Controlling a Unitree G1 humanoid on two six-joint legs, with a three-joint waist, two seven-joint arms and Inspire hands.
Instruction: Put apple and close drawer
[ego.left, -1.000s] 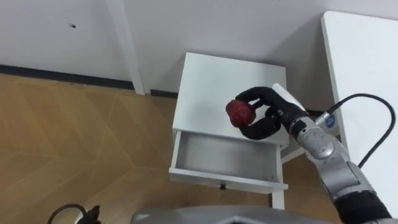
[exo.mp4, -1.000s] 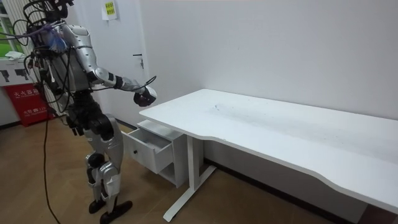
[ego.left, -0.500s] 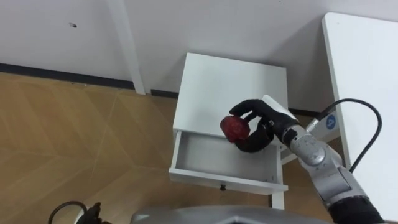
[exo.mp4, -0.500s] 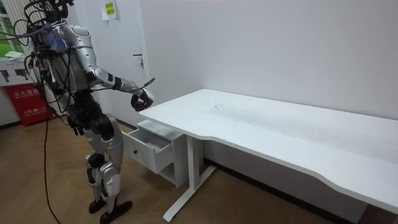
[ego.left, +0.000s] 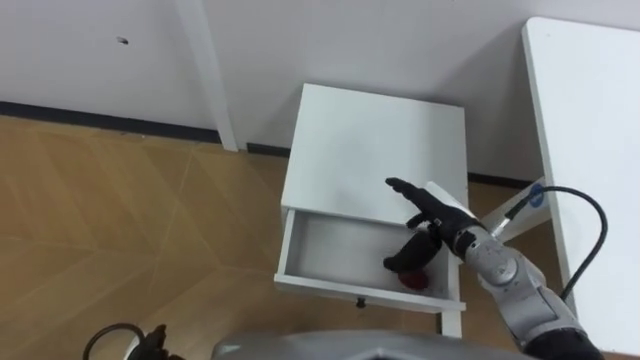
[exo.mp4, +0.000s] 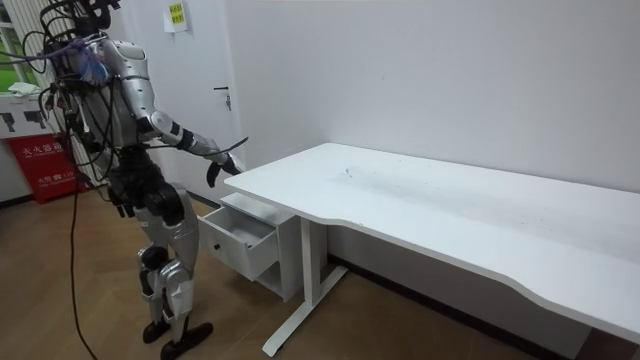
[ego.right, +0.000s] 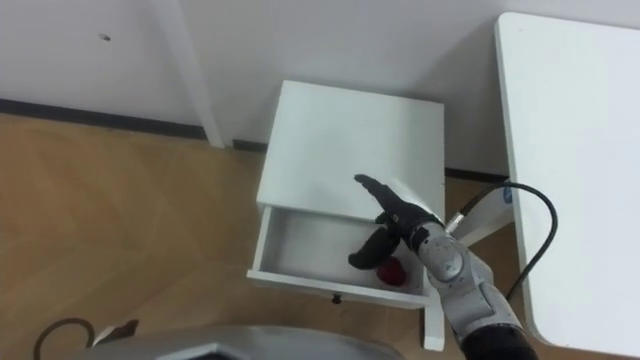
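Apple in, drawer still open

Left eye view: the right hand (ego.left: 436, 222) hangs spread and empty over the drawer (ego.left: 350, 292), with the apple (ego.left: 416, 278) inside at front right. Right eye view: lift clear, then press flat on the front panel. Room view: the robot stands close enough to push.
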